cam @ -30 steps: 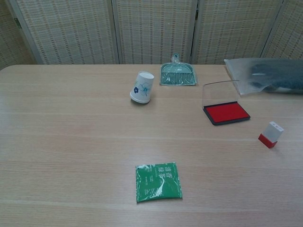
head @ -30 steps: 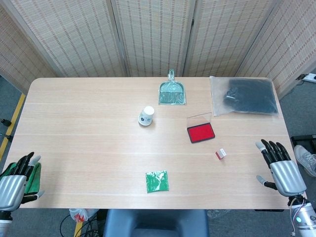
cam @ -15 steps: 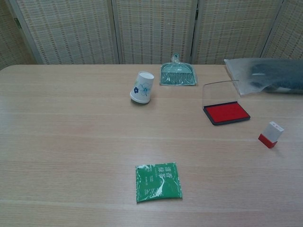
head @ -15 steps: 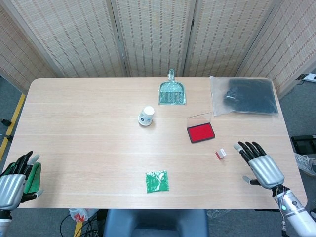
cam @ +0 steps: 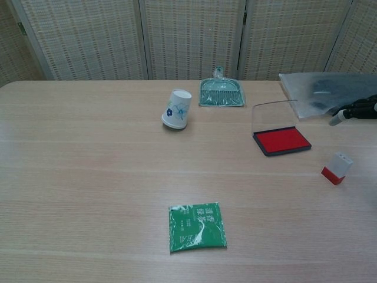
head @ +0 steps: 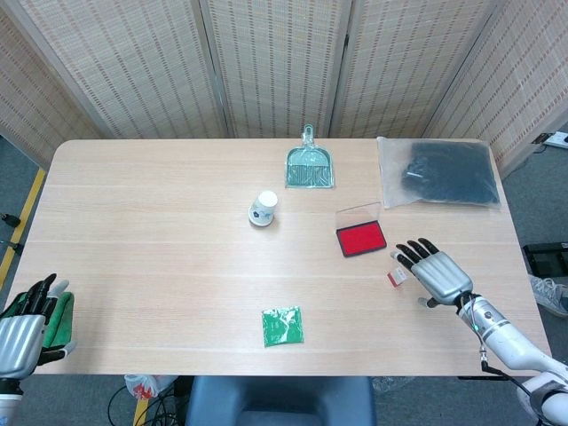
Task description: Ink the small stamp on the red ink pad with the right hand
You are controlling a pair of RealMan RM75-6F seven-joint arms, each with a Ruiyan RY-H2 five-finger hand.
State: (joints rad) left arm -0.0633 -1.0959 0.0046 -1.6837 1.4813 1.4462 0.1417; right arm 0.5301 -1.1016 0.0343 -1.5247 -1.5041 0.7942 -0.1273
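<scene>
The right robot hand (head: 438, 272) hovers with fingers spread and empty just beside the small stamp (head: 397, 278), which stands on the worktop (head: 160, 248); the open red ink pad (head: 361, 238) lies beyond its fingertips.

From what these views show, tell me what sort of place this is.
Probably a robot test room, not a home: a bare wooden table screened by woven partitions, with unrelated props like a red ink pad and paper cup.
</scene>
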